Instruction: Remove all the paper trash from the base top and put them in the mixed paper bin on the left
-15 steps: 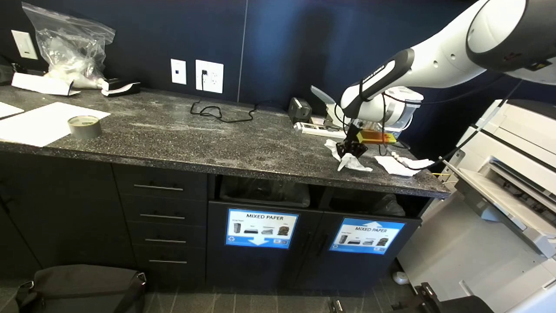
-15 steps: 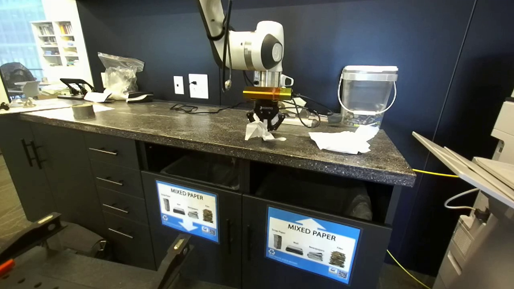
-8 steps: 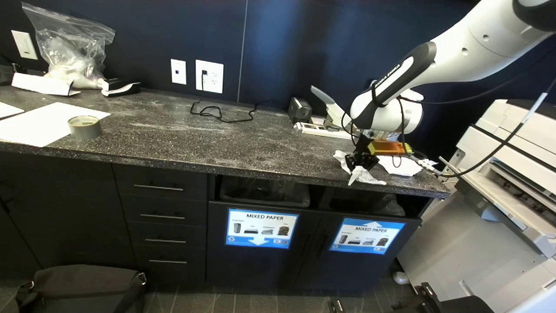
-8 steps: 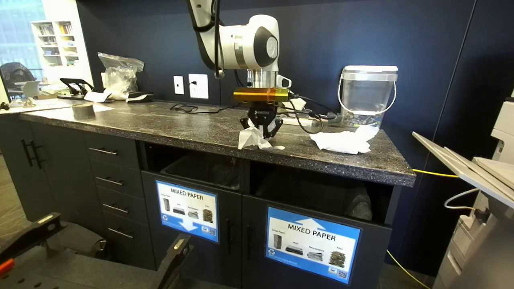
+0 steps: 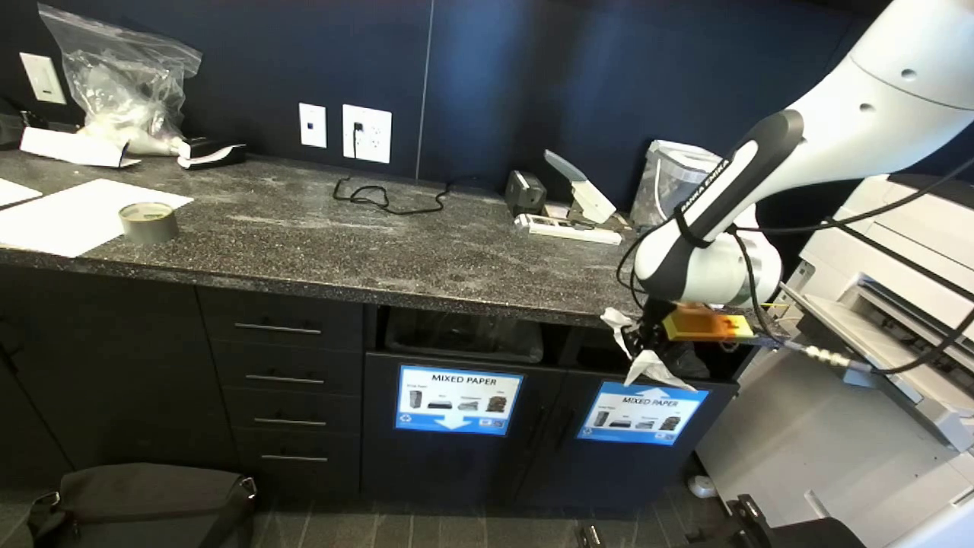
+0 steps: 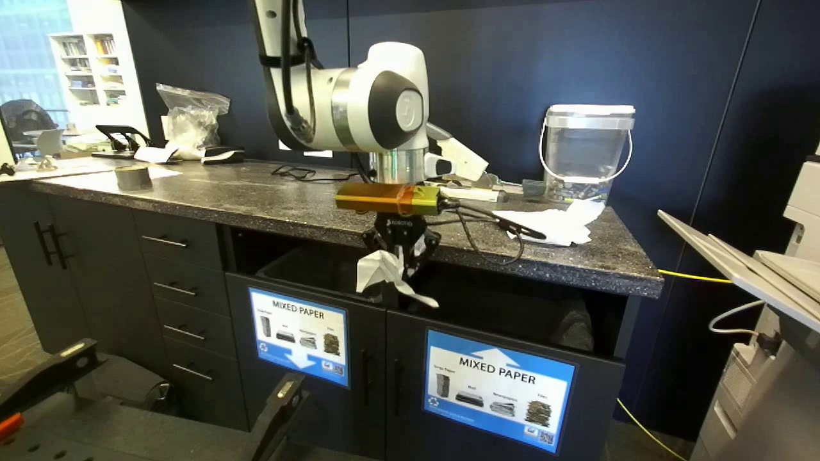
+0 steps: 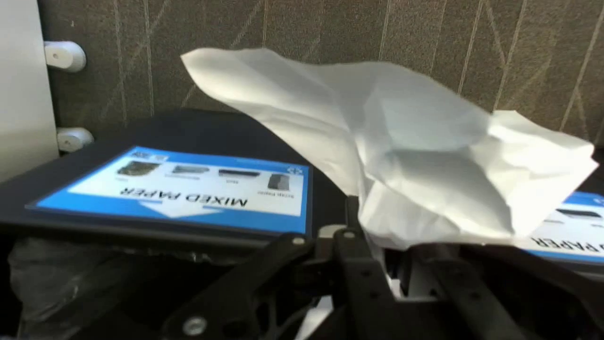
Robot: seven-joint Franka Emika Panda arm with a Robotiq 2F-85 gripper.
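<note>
The black jaws are pinched tight on a crumpled white paper scrap point(image 6: 384, 270), which droops below and beside them in front of the dark speckled stone counter point(image 6: 256, 192). Creased white paper point(image 6: 564, 225) lies on it, behind and right of the jaws in an exterior view. A dark open-topped bin point(image 5: 456, 352) sits left of the jaws in both exterior views.

Clear plastic bag point(image 5: 125, 99), grey tape roll point(image 5: 148, 223), black cord point(image 5: 374, 203), lidded clear bucket point(image 6: 586, 150), white printer point(image 5: 905, 243)
</note>
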